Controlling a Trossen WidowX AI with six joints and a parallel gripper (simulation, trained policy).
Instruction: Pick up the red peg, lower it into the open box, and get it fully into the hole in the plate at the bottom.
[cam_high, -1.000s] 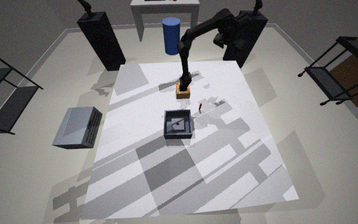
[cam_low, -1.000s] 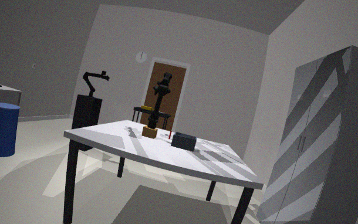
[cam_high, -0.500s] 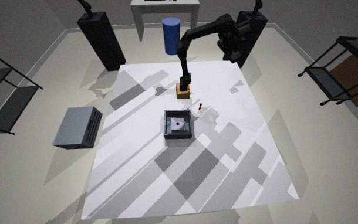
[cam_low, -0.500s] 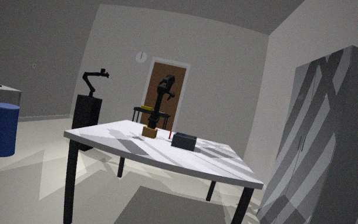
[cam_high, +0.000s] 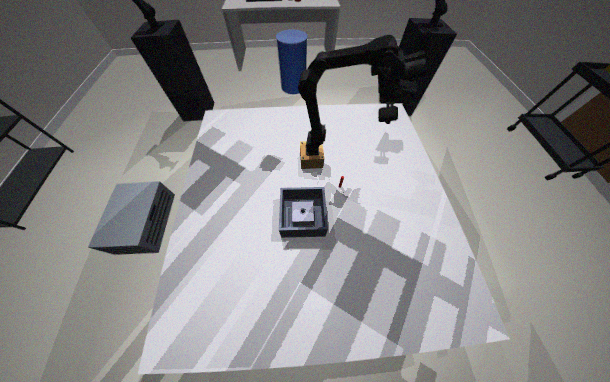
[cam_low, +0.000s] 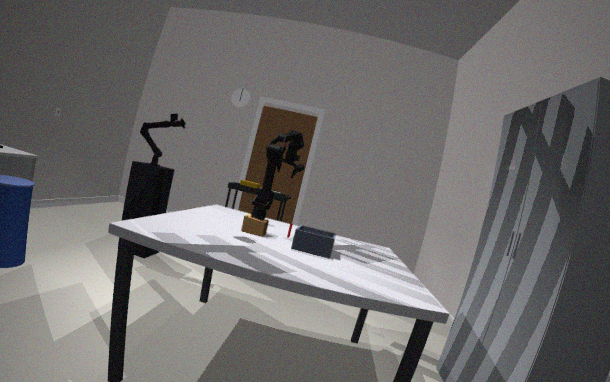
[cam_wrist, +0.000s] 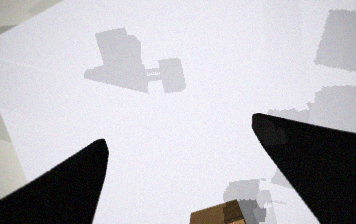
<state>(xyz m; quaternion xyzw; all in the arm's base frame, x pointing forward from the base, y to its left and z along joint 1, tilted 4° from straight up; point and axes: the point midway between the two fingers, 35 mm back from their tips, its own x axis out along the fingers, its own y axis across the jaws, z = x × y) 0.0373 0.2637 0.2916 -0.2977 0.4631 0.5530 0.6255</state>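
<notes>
The red peg (cam_high: 341, 181) (cam_low: 289, 230) stands upright on the table, between the box and the arm's base and off to one side. The open dark grey box (cam_high: 303, 233) (cam_low: 312, 243) sits close by. A light plate (cam_high: 297, 218) with a dark hole at its middle shows inside it in the top view; the hole is empty. My gripper (cam_low: 298, 173) (cam_wrist: 180, 132) is wide open with nothing between the fingers. It hangs high above the table, well away from peg and box. Neither peg nor box shows in the wrist view.
The arm's base stands on a wooden block (cam_high: 312, 161) (cam_low: 254, 225), whose edge shows in the wrist view (cam_wrist: 212, 212). Striped shadows cross the white table (cam_high: 225, 300) (cam_low: 200, 215). A grey cabinet (cam_high: 130, 212) and a blue cylinder (cam_high: 292, 62) stand beyond the table's edges.
</notes>
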